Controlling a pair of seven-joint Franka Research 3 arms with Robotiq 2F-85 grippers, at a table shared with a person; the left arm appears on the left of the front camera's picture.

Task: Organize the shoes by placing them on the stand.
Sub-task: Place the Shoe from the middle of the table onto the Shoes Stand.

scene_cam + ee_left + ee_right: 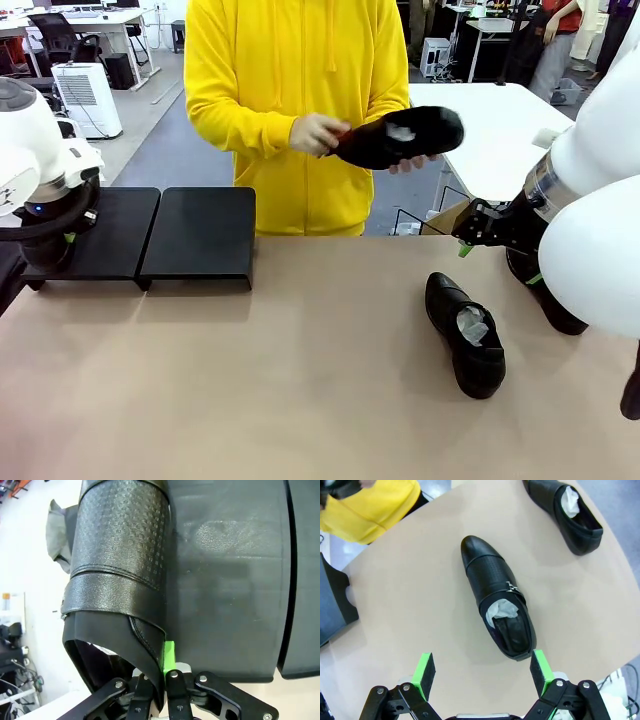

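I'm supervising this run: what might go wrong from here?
The left gripper pinches its shoe by the opening's rim at the stand's outer edge; released there, it may tip off. The right gripper, jaws open, hangs too high to reach another shoe, so closing now would grip nothing.

Glossy black leather shoes (495,592), crumpled white paper stuffing (501,610), matt black stand (200,230)

Glossy black shoes (465,338), matte-black stand (197,232)
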